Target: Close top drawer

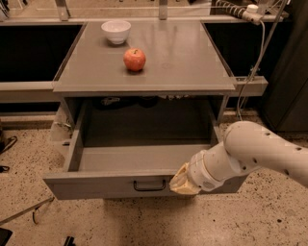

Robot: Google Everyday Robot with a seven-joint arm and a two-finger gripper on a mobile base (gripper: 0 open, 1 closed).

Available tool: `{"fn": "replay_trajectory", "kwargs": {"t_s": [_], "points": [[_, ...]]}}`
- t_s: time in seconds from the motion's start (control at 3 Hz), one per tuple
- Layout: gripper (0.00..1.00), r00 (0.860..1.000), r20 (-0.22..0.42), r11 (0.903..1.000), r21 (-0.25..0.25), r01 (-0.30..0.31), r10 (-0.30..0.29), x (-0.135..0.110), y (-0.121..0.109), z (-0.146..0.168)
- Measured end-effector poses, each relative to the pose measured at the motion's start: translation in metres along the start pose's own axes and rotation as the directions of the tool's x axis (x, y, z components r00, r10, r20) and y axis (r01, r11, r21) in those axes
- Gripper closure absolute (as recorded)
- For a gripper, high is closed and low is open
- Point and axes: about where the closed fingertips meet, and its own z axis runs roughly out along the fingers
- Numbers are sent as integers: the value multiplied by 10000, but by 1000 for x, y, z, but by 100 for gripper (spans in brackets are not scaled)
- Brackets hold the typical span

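The top drawer (96,186) is a wide grey metal tray pulled far out of the cabinet, and its inside (134,156) holds a few small things at the very back. Its flat front panel carries a small black bar handle (149,185) at the centre. My gripper (181,183), with a yellowish tip, comes in from the right on a white arm (260,151). It sits against the front panel just right of the handle, at the panel's top edge. No other drawer fronts show.
A red apple (134,59) and a white bowl (116,31) sit on the grey cabinet top (187,62). A power strip (248,10) with a hanging cable is at the back right. A dark cabinet (288,72) stands to the right. The floor is speckled (29,202).
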Motion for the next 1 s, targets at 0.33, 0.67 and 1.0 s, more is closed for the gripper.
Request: {"fn": "replay_trajectory", "kwargs": {"t_s": [0.33,0.67,1.0], "points": [[100,10000,-36,9999,140,74,-74,-3,-10,2],[100,9986,48,9961,718,520,-525,-26,-55,1],[100,9988,80,9964,701,477,-484,-27,-64,7]]}}
